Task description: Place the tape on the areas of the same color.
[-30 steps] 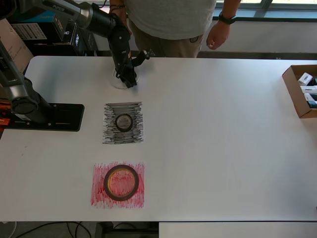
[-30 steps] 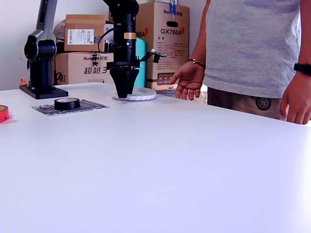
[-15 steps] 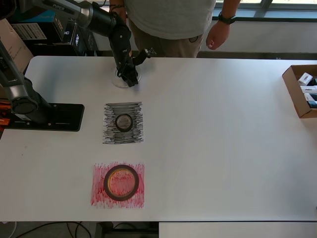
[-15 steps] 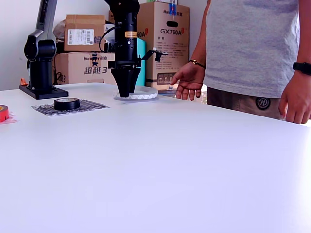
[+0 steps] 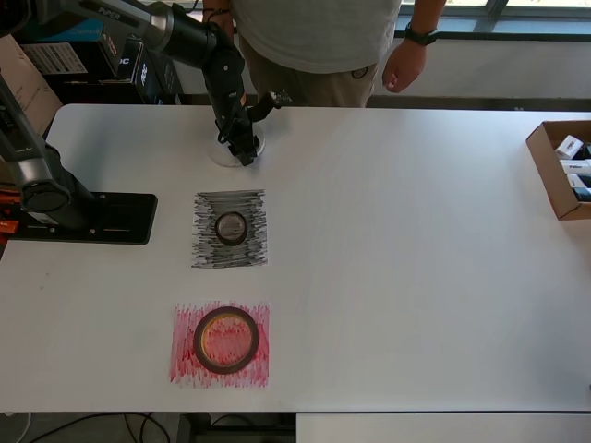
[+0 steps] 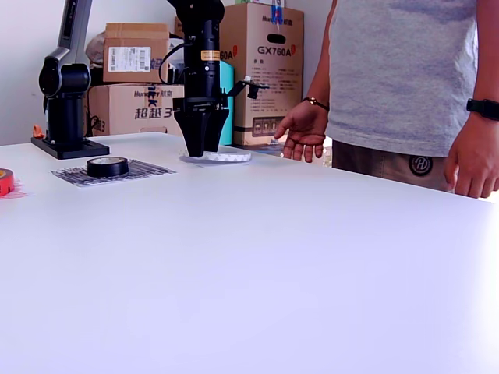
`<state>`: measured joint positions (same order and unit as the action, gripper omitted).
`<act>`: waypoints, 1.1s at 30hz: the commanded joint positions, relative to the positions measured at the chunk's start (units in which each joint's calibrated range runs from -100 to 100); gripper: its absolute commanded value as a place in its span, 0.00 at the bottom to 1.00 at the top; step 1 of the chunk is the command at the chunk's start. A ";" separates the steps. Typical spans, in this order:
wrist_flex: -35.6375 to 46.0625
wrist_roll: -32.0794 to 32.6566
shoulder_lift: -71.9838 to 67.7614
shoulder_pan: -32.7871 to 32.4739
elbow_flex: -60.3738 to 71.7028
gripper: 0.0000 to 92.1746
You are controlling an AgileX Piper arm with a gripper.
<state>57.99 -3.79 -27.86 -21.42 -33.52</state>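
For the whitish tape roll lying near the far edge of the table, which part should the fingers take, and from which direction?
Take the whitish roll by its band wall, one finger in the centre hole and one outside, coming straight down from above. It lies flat on the table and is low and wide, so its sides offer little height and its full width looks too broad to span. The gripper is already there, pointing down over its rim.

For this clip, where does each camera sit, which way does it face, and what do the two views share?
Overhead view: above the table, facing straight down; shows the arm, its base and the gripper.
Exterior view: near tabletop height, looking across the table toward stacked boxes; shows the gripper pointing down.
Shared: the whitish roll, the black roll on the black patch, the dark-red roll and a standing person.
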 commanded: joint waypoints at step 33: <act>2.72 -0.62 24.02 8.70 4.67 0.68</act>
<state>60.53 -3.79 -19.38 -16.62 -29.01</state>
